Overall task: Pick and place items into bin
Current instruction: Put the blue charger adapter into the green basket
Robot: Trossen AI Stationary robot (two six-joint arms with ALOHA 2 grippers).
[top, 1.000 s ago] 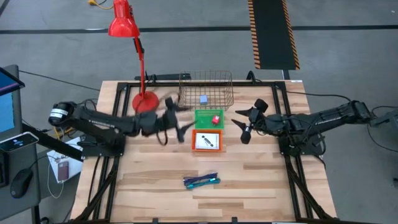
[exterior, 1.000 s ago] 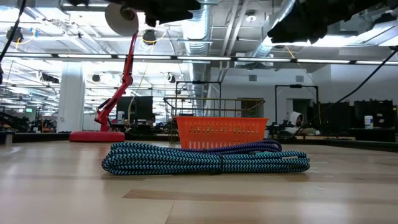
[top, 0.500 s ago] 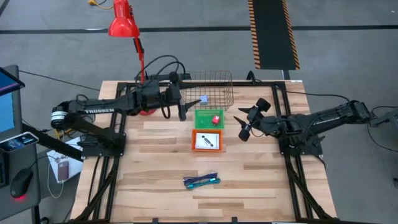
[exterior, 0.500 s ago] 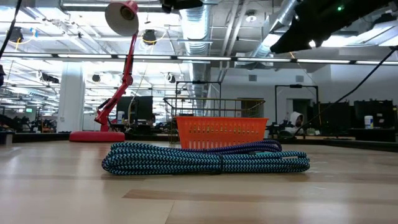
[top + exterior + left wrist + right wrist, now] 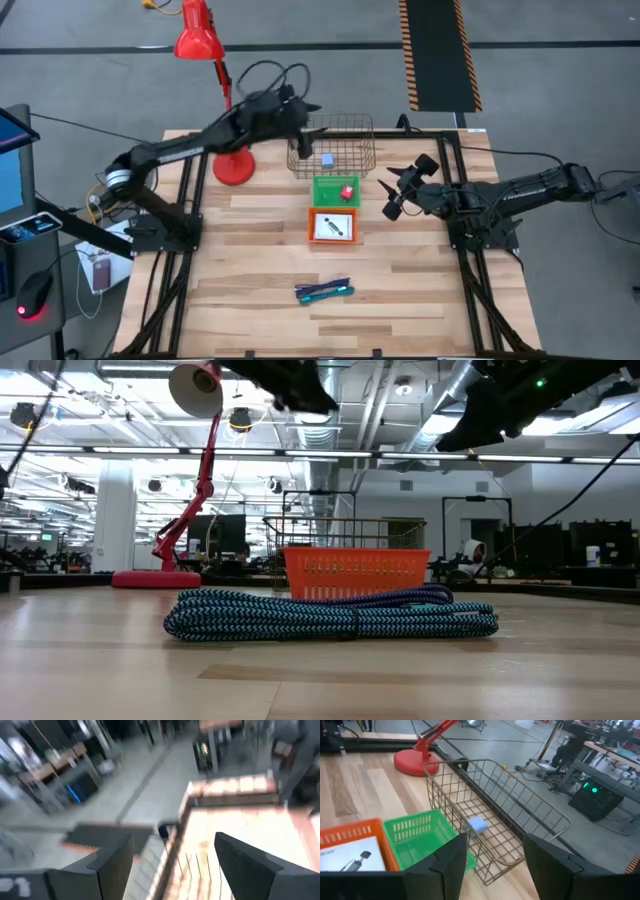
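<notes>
The wire bin (image 5: 332, 143) sits at the far edge of the table (image 5: 250, 260), about midway along it, with a small pale blue block (image 5: 327, 159) lying inside. Touching the bin's near side is a green basket (image 5: 336, 191) holding a tiny red block (image 5: 347, 192), and touching that, nearer the table's middle, an orange basket (image 5: 334, 226) with a white card (image 5: 333, 227) bearing a black mark. A bundle of blue and green cord (image 5: 323, 291) lies by itself toward the near edge, well apart from the baskets. The base of the red lamp (image 5: 233, 165) stands near the far left corner. Most of the left half, the near corners and the right side of the table are bare wood, leaving wide room to move.

The left gripper (image 5: 300, 105) is raised over the bin's far left corner, at the table's far edge, fingers apart and holding nothing. The right gripper (image 5: 398, 188) hovers right of the green basket, above bare wood, fingers spread and empty.

A second ago the left arm reached across well above the table with its gripper just left of the baskets; it has since swung up and back to the bin's rim. The right gripper has shifted only slightly toward the far edge. The baskets, card, blocks and cord lie as before.
</notes>
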